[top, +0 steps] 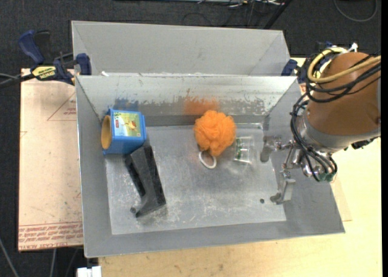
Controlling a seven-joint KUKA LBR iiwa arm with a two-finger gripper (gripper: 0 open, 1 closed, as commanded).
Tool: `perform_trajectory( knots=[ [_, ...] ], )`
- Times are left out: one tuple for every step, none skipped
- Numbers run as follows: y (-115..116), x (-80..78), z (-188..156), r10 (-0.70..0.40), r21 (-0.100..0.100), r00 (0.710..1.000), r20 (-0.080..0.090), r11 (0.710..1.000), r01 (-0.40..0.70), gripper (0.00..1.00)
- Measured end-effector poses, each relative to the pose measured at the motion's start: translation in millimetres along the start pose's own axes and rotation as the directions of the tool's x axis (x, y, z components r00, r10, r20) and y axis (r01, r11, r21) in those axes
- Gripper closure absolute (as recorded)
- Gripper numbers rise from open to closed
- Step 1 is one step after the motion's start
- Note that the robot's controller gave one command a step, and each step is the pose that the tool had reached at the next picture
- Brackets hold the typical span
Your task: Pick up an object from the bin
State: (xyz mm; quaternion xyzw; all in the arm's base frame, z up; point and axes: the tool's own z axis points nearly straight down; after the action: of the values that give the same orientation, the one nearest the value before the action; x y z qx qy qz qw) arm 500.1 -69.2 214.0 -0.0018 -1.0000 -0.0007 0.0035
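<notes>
Bin inventory, pick step not yet begun: we log nothing lifted, all items down on the floor of the bin (200, 221).

- Tool (273, 173): low inside the bin, close to the wall on the arm's side. Fingers spread wide, nothing between them, bare metal floor underneath.
- Clear plastic piece (244, 150): nearest item to the tool, just beside it toward bin centre and a bit toward the back wall. Small, see-through, w/ a green patch. Touching the pouf or only beside it: we cannot tell.
- Orange mesh pouf (214, 131): next out from the tool, past the clear piece, near the back wall. Round, fluffy, w/ a white loop cord (208, 160) hanging on its front side.
- Black angled piece (145, 180): well apart from the tool, across the bin, lying flat w/ a short foot at its front end.
- Blue box (125, 129): farthest from the tool, at the opposite back corner, its bottom edge just beside the black piece's top end.

Step in hand, as we judge it: approach, w/ no target fixed yet. Likely candidates are the clear piece and the pouf, being closest.

Next move calls for, in our view: shift the tool toward bin centre until the fingers straddle one item, drop, then close. The pouf looks soft and bulky, so forgiving; the clear piece looks thin and slippery, so needs tighter centring.
</notes>
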Motion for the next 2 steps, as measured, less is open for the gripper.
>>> perform_trajectory(
  knots=[
    [0, -1.6, -4, -0.003, 0.001, 1.000, 0.008, 1.000, 0.003, 0.00],
    [-2, -45.5, -7, 0.035, 0.000, 0.999, 0.004, 0.999, -0.035, 0.00]
  ],
)
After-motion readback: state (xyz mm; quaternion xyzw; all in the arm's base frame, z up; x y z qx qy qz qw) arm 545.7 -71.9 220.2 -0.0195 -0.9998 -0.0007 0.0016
